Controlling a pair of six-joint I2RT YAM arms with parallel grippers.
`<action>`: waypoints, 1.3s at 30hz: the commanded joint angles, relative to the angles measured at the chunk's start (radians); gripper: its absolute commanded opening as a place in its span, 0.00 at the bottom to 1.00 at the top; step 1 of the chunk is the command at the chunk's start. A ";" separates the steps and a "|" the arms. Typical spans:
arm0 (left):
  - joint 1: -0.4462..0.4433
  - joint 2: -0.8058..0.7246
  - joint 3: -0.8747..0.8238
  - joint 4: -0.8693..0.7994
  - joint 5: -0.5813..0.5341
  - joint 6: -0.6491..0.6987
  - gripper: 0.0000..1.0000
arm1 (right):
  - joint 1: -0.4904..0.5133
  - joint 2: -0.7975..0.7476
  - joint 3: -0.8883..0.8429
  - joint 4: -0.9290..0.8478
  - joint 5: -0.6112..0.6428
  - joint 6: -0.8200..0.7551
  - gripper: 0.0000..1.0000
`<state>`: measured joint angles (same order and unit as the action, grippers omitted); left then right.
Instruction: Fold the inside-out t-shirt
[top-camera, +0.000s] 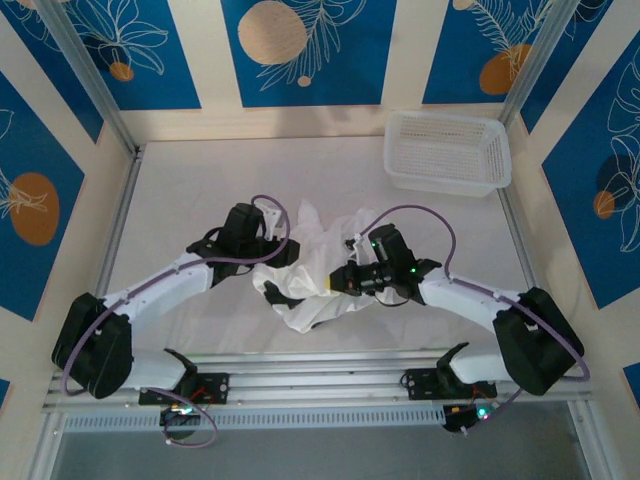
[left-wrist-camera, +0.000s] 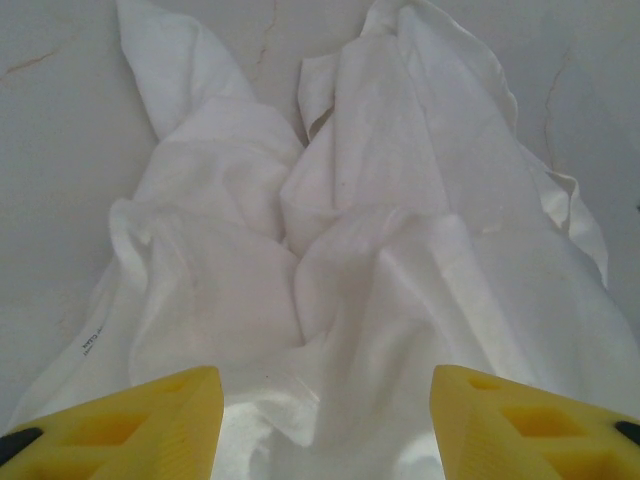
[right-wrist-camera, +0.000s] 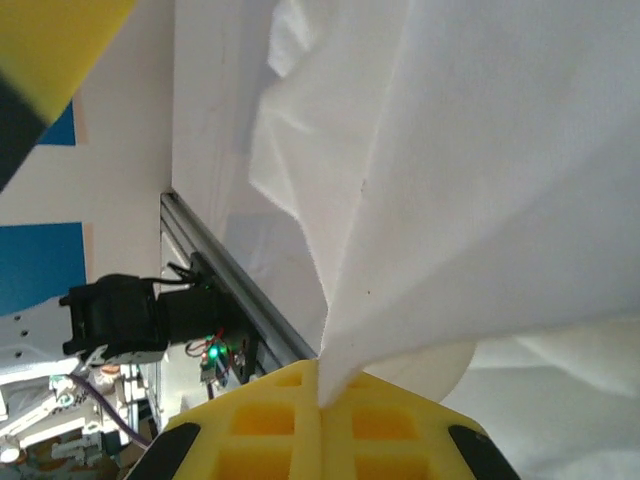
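Tabletop (top-camera: 200, 190) carries the inside-out t-shirt (top-camera: 310, 265), a crumpled white heap at its centre, with the mesh basket (top-camera: 447, 150) off at two o'clock. No fold shows yet; flattening and every fold remain, I judge. My right gripper (right-wrist-camera: 322, 392) is pinched on a cloth edge at the heap's four o'clock. My left gripper (left-wrist-camera: 325, 420) hovers over it, fingers apart, at ten o'clock.
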<state>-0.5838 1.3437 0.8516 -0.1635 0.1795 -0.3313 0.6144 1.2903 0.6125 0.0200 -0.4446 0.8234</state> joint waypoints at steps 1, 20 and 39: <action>-0.001 0.017 -0.006 0.032 0.032 -0.002 0.57 | 0.006 -0.078 -0.014 -0.034 0.042 0.010 0.07; -0.001 -0.010 -0.027 0.021 -0.005 0.013 0.57 | 0.266 -0.095 0.213 -0.441 0.662 -0.625 0.31; 0.012 -0.096 -0.108 0.034 -0.106 -0.047 0.57 | 0.429 0.299 0.408 -0.585 1.010 -0.388 0.58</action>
<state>-0.5800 1.2839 0.7650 -0.1493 0.1184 -0.3477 1.0309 1.5562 0.9974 -0.5369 0.4194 0.4259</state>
